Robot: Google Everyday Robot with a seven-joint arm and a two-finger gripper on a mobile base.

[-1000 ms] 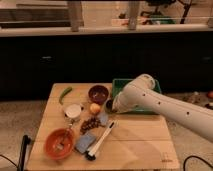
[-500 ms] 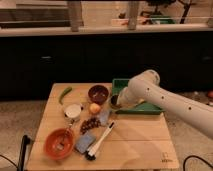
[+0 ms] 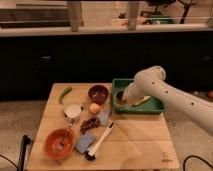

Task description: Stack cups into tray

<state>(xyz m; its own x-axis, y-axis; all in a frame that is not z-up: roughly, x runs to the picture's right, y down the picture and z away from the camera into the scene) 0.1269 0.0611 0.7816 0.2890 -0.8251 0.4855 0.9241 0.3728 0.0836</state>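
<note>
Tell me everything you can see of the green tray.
The tray is green, rectangular and plastic-looking, with raised sides. It sits flat at the far right of the wooden table. A small dark cup hangs at the gripper over its left end, and a yellowish item lies beside it. The arm reaches in over it, gripper at the cup.

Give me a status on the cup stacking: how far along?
Done: no cup has been set down in the green tray yet. In hand: the claw holds a dark cup up in the air, over the tray. Left: a pale-rimmed cup stands on the wooden board, near the maroon bowl, not yet stacked.
</note>
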